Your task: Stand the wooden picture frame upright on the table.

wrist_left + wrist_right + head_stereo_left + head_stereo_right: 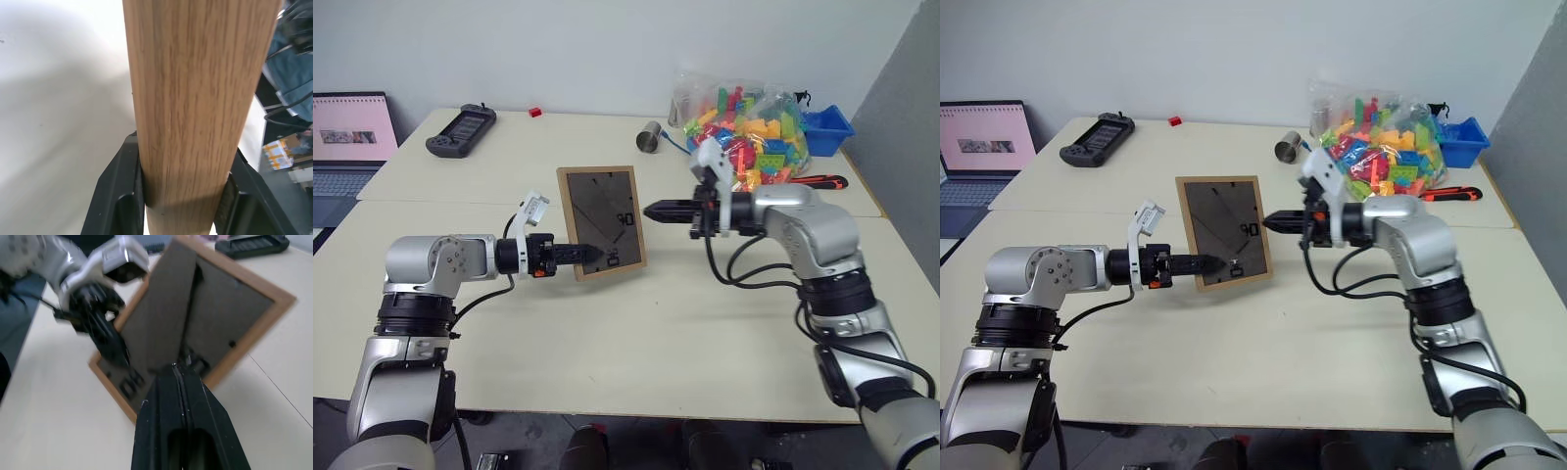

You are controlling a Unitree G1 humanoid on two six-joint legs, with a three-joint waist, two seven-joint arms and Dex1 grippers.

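Above table (607, 323), left end effector (592, 257) grips wooden picture frame (602, 217).

Wooden picture frame (601, 221) stands mid-tabletop (636, 343), back toward robot. Left end effector (590, 257) at its lower left edge, right end effector (651, 210) just beside its right edge. Behind: handheld controller (461, 130) far left, metal cup (650, 137), bag of bricks (754, 127) far right. Laptop (348, 147) left, off tabletop.

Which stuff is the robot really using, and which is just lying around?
Using:
wooden picture frame, clamped by the left gripper
table
right gripper, fingers together

Lying around:
bag of toy bricks
metal cup
handheld controller
laptop
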